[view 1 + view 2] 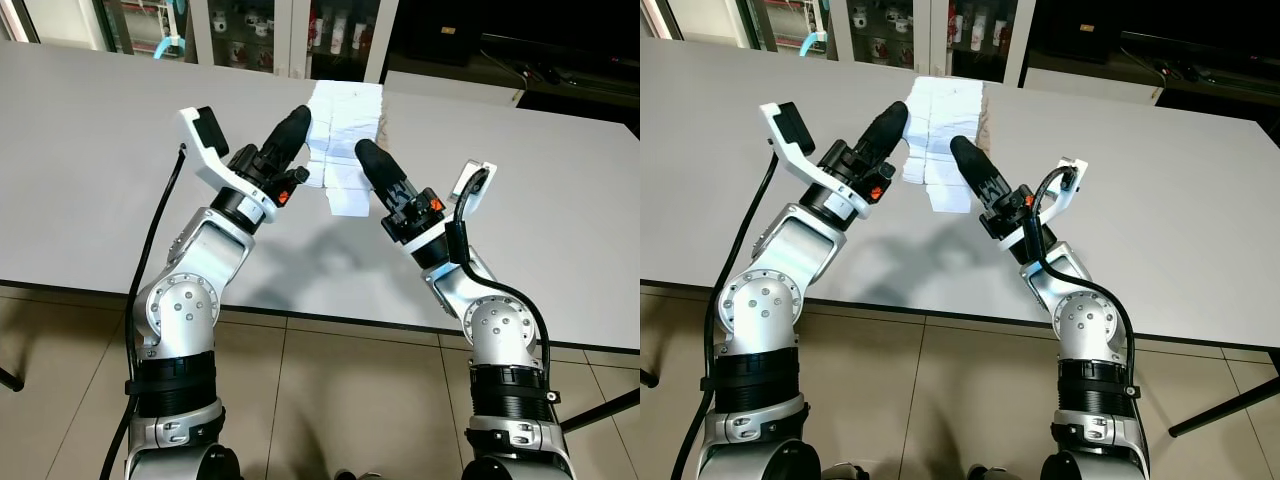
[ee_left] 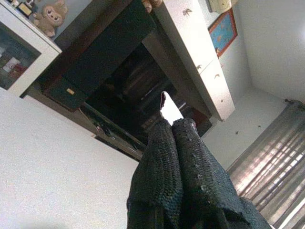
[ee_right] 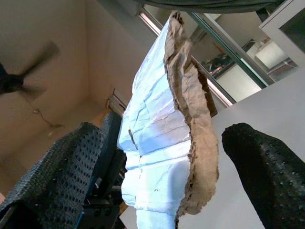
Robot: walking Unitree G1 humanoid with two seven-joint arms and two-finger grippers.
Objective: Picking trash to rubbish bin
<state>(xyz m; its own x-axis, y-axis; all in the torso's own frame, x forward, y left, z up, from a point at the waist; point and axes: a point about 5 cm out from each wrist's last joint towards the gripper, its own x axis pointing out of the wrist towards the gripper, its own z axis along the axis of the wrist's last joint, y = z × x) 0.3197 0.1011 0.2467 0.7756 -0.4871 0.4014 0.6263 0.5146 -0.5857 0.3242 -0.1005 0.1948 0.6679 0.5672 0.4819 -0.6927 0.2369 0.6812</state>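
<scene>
Two grippers reaching over the white table (image 1: 90, 160), crumpled white paper sheet with a torn brown edge (image 1: 343, 140) held upright between them, left gripper (image 1: 296, 124) holding it up with fingers clenched together, right gripper (image 3: 157, 157) spread wide, straddling the paper's edge.

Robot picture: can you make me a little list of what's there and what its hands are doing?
place: white table, tiled floor below
trash: crumpled white paper with a torn brown edge, held up above the table
left gripper: raised over the table beside the paper, fingers shut, with a white scrap showing at their tips
right gripper: fingers open, one on each side of the paper, not yet closed on it
behind the table: glass cabinet with small things on shelves
</scene>
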